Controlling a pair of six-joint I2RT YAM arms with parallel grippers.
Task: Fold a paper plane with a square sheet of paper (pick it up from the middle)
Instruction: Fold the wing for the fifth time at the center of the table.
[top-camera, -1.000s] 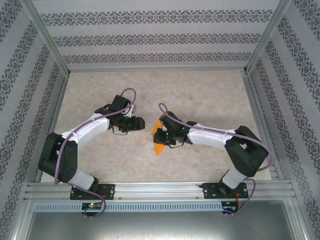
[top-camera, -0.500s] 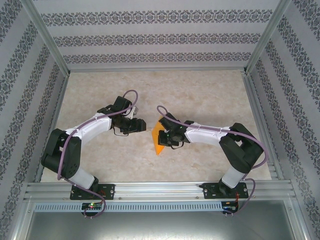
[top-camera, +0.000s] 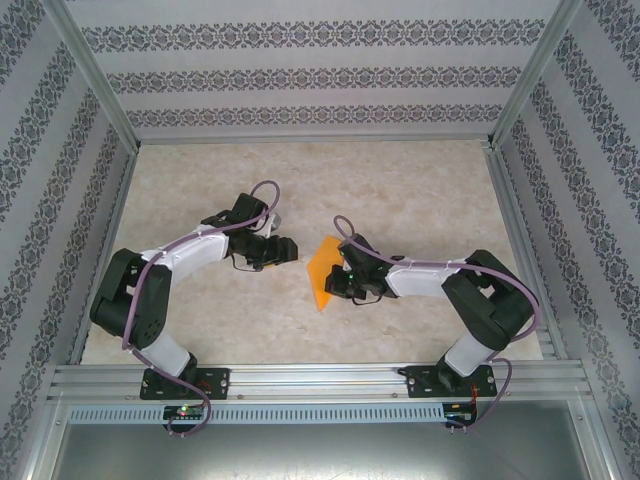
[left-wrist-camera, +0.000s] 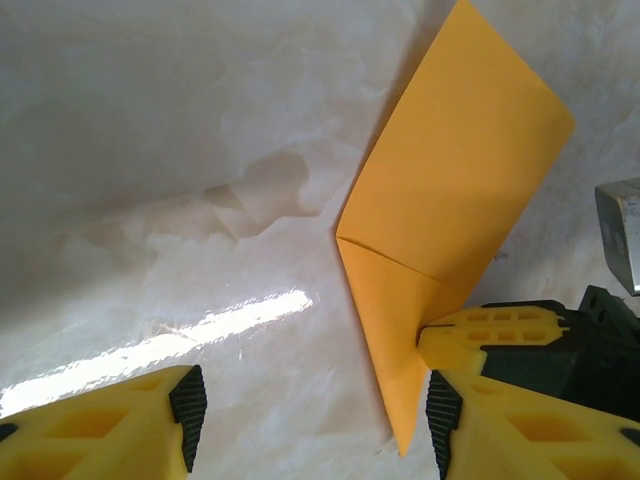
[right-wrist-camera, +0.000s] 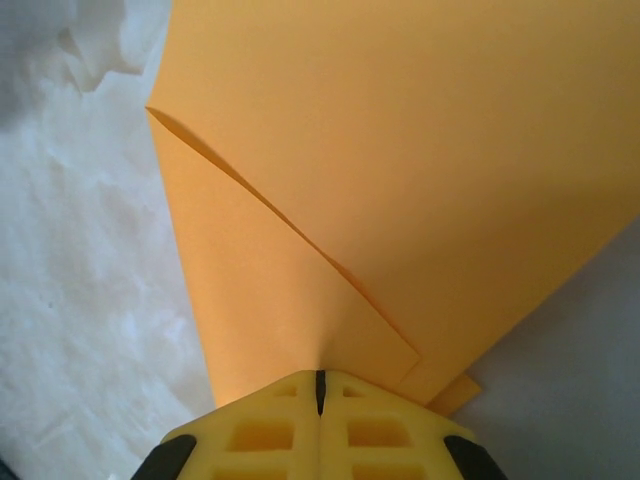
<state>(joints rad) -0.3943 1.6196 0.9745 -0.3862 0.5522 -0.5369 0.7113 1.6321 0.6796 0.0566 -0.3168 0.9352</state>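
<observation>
Pinching the folded paper's edge with the right end effector; holding the left end effector spread just beside that paper, low over the bench.

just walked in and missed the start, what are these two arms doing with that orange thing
The right gripper is shut on a thin orange sheet of paper, pinching it at one edge. The sheet is only partly folded, with one corner turned over along a diagonal crease, so it is not a plane yet. The left gripper is open just to the paper's left, close to it and holding nothing.
</observation>
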